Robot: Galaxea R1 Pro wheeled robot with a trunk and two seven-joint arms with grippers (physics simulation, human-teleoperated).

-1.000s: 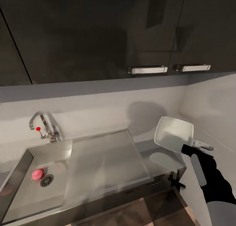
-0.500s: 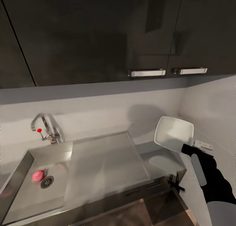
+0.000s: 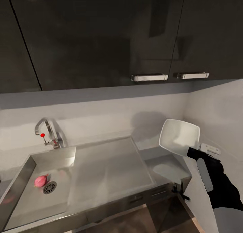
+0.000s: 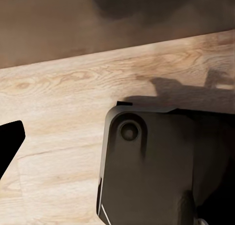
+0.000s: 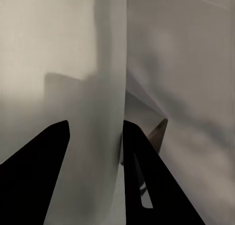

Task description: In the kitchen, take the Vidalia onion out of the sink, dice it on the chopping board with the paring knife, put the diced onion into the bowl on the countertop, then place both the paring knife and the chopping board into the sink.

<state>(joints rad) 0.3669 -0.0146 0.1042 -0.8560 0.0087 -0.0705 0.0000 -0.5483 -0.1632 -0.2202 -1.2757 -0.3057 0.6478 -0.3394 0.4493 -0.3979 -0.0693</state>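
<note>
A white shallow squarish bowl with rounded corners (image 3: 179, 137) is held tilted up above the right end of the light grey steel worktop (image 3: 167, 168), with its rim clamped between the two dark fingers of the right tool (image 5: 95, 141), as is seen in the right wrist view. The small round pinkish-red Vidalia onion (image 3: 40, 180) is seen lying on the floor of the rectangular grey steel sink (image 3: 20, 179), touching the round drain (image 3: 49, 187), below the chrome tap with its red knob (image 3: 42, 135). Compared with a second ago, the whole head view is shifted slightly, so a camera move is indicated; the bowl and onion are kept in the same places. In the left wrist view a pale wooden floor (image 4: 58, 112) and a dark robot part (image 4: 161, 166) are shown; whether the left tool is apart or together cannot be told.
</note>
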